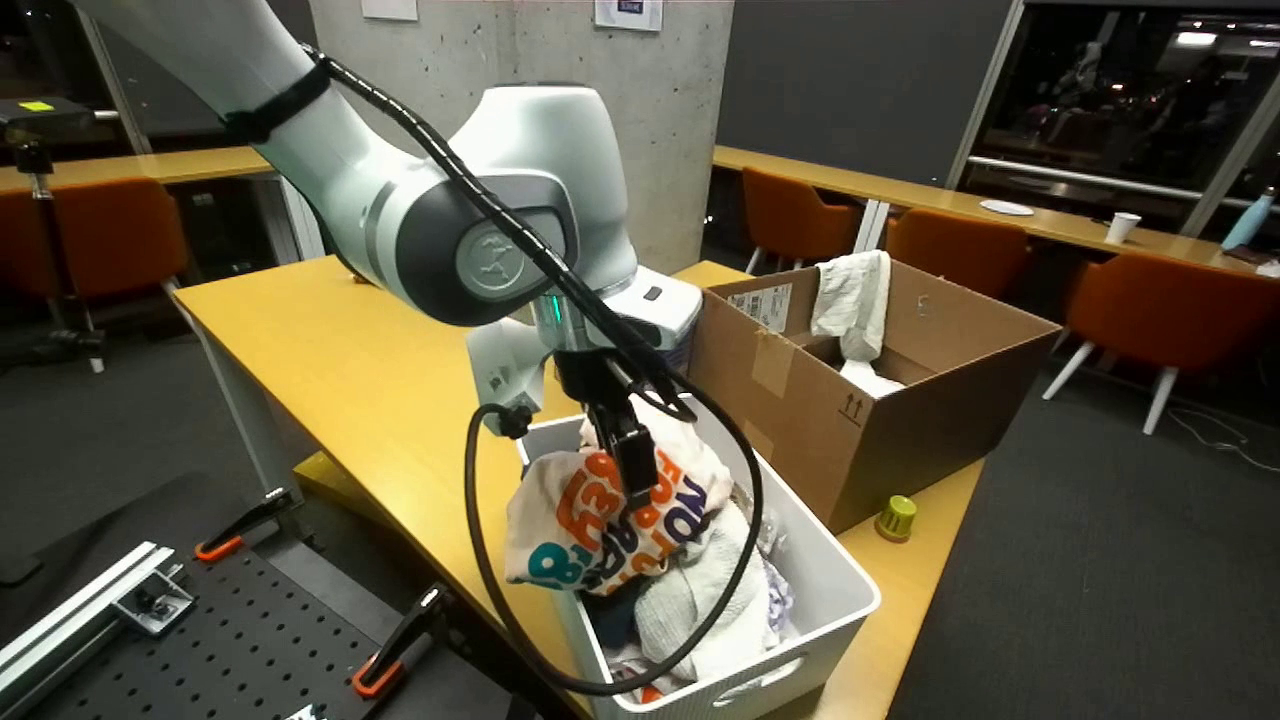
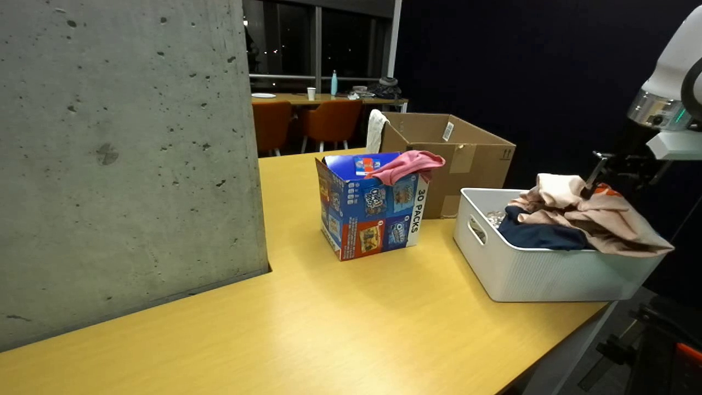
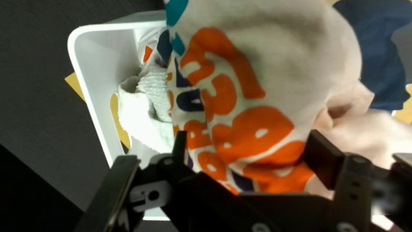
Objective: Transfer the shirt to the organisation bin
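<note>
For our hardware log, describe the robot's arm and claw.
The arm is rounded and white, with a green light and a dark grey cap bearing a logo. A black strap crosses it; a black cable runs alongside. The claw is mostly black with blocky fingers.

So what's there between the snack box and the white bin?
Bare yellow tabletop separates the snack box and the white bin, as seen in an exterior view; the cardboard box stands behind that gap.

The pale-pink cloth shirt (image 1: 590, 520) was lettered orange, navy and teal; the white rectangular plastic bin (image 2: 554, 280) was ribbed.
</note>
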`<action>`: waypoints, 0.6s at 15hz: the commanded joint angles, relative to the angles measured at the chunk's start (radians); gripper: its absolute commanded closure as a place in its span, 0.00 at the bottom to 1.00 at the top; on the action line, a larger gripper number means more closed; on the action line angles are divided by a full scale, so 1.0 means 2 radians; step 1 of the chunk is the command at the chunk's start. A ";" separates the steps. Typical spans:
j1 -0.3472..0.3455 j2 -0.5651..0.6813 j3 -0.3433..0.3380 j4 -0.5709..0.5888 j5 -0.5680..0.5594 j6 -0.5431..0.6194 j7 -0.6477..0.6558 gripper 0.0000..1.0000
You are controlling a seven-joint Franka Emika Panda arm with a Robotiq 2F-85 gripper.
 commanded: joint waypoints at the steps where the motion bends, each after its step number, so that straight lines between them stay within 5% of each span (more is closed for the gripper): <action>1: 0.000 -0.061 -0.014 0.002 -0.018 -0.050 -0.003 0.00; 9: 0.002 -0.159 0.045 0.000 -0.034 -0.190 0.003 0.00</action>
